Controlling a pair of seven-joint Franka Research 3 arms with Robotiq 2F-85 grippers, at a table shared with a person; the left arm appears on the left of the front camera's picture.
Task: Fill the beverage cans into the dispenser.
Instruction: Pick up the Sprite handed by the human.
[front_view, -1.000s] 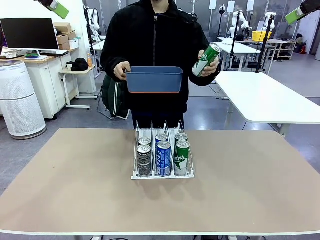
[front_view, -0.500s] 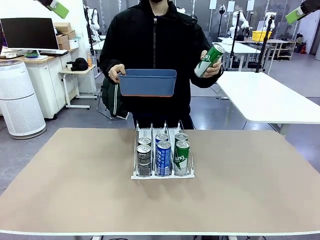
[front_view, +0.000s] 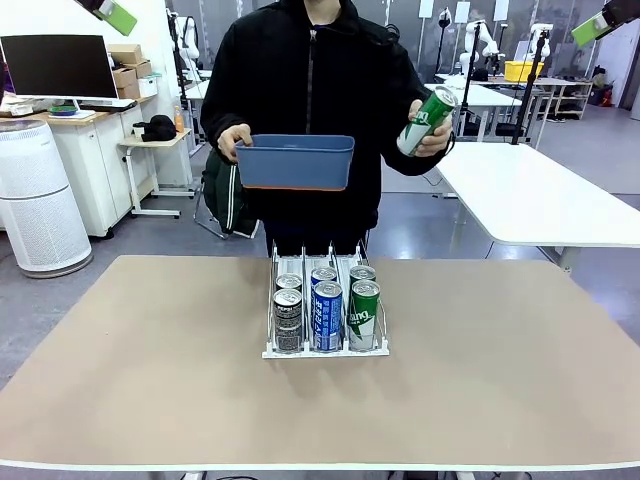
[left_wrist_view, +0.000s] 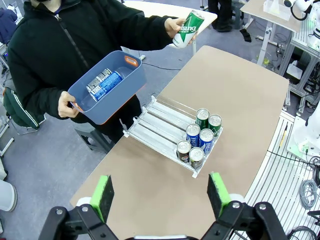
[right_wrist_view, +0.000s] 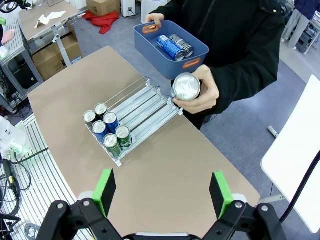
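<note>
Hands: left hand (left_wrist_view: 161, 195) and right hand (right_wrist_view: 163, 191) spread wide and empty, high above the table (front_view: 500, 400) | change: person's hand (right_wrist_view: 202, 97) has shifted the glossy green can (front_view: 427, 118) slightly, matte blue plastic tub (front_view: 295, 165) nudged sideways | dispenser (left_wrist_view: 155, 125) count unchanged, six slim aluminium cans (front_view: 327, 318) at its front, so filling hasn't advanced | wire-divided lanes behind lie bare

Six upright cans (front_view: 327, 315) at dispenser (left_wrist_view: 152, 122) front

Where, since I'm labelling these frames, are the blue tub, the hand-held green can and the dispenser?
blue tub (front_view: 295, 165): front view, on its front wall.
green can (front_view: 426, 116): front view, on its printed side.
dispenser (left_wrist_view: 159, 126): left wrist view, on its bare lanes.
</note>
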